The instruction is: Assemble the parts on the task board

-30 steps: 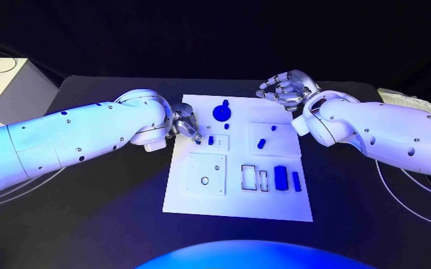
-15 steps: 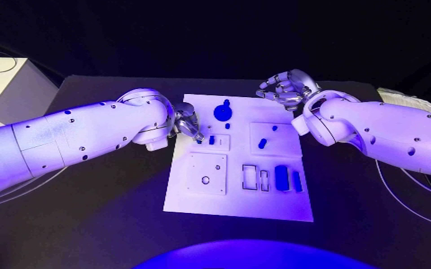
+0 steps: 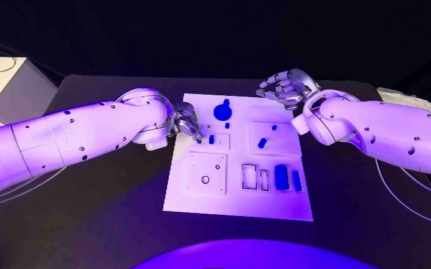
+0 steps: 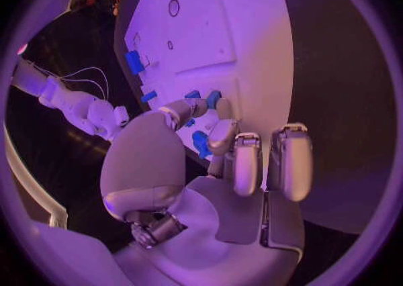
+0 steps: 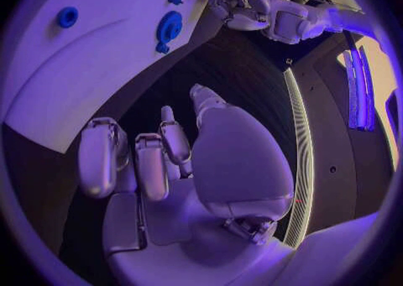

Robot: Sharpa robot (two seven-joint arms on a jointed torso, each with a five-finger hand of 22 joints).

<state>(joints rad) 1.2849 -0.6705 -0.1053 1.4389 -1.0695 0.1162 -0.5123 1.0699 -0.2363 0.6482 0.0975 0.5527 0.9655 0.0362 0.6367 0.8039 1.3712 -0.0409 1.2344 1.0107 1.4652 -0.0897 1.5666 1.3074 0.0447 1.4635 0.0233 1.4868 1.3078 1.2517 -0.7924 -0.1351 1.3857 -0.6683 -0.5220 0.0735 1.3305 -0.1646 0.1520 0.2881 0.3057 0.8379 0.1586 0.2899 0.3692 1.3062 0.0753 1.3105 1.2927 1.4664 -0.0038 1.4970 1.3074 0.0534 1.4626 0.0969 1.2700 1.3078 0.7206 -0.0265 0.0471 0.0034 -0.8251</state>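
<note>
Seating small blue part (image 3: 211, 139) into recessed panel on task board (image 3: 238, 207), upper-left area, by left hand (image 3: 187, 124).
- Part: upright or near upright at panel; left fingertips (image 4: 195, 107) closed in on a blue piece in left wrist view; firm pinch or mere touch: cannot tell.
- Advice, as judgement: keep piece square to its socket, press straight down, avoid sideways push that could tip it or nudge blue piece just beside it (image 4: 201, 144).
- Other parts on board: round blue part with stem (image 3: 221, 111) near far edge; short blue peg (image 3: 261, 144) in right panel; 2 blue bars (image 3: 281, 177) at near right.
- Right hand (image 3: 286, 89): off board's far right corner, above black table (image 3: 108, 219), fingers loosely curled, holding nothing.
</note>
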